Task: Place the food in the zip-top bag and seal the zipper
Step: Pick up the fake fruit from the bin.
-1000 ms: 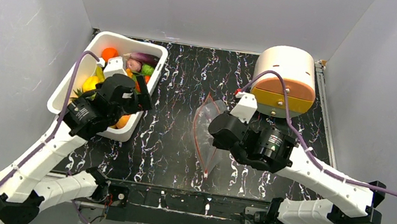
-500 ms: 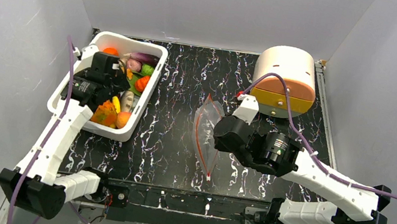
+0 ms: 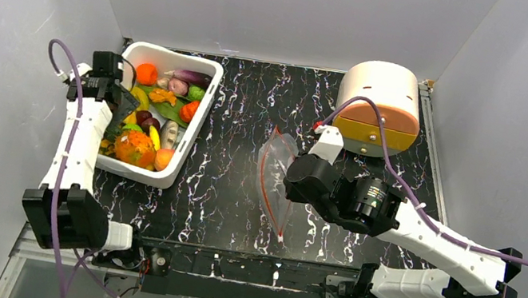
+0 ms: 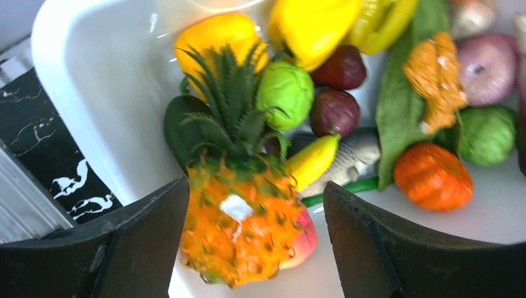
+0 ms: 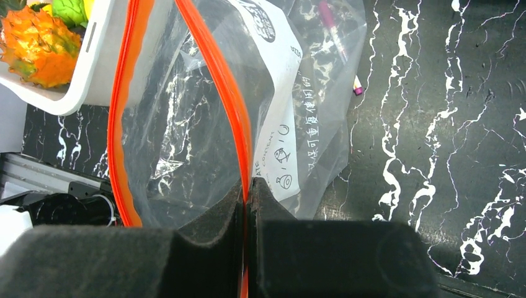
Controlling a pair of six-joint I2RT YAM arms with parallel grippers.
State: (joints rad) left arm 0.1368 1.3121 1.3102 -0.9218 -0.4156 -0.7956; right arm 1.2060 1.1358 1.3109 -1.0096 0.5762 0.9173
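Right gripper (image 5: 247, 197): clenched; its two black foam pads (image 5: 291, 248) are pressed together on one lip of the zipper.
The zipper (image 5: 218, 84): a thin orange-red plastic strip. The pinched lip runs up from the pads, and the other lip (image 5: 120, 118) bows away to the left, so the mouth gapes.
The zip-top bag (image 5: 186, 130): clear floppy plastic with a white printed label, held over the black white-veined marble tabletop (image 3: 242, 113) between the tub and the round box. No food shows in it.
Pen: a thin purple pen (image 5: 330, 26) shows through the plastic; I cannot tell whether it is inside or beneath.
Left gripper (image 4: 255, 205): spread wide over the tub, with a toy pineapple below its two dark fingers (image 4: 149, 223).
The food (image 4: 242, 230): small plastic toys, all in the tub. The orange pineapple with its green crown lies at the near end, and beyond it are a green round fruit (image 4: 285, 90), a yellow pepper (image 4: 214, 37), dark red bulbs (image 4: 335, 112) and an orange pumpkin (image 4: 432, 177).
Tub: a white rectangular plastic tub (image 3: 201, 110), at the table's far left.
Round box: a cream cylinder with an orange front (image 3: 380, 104), at the far right.
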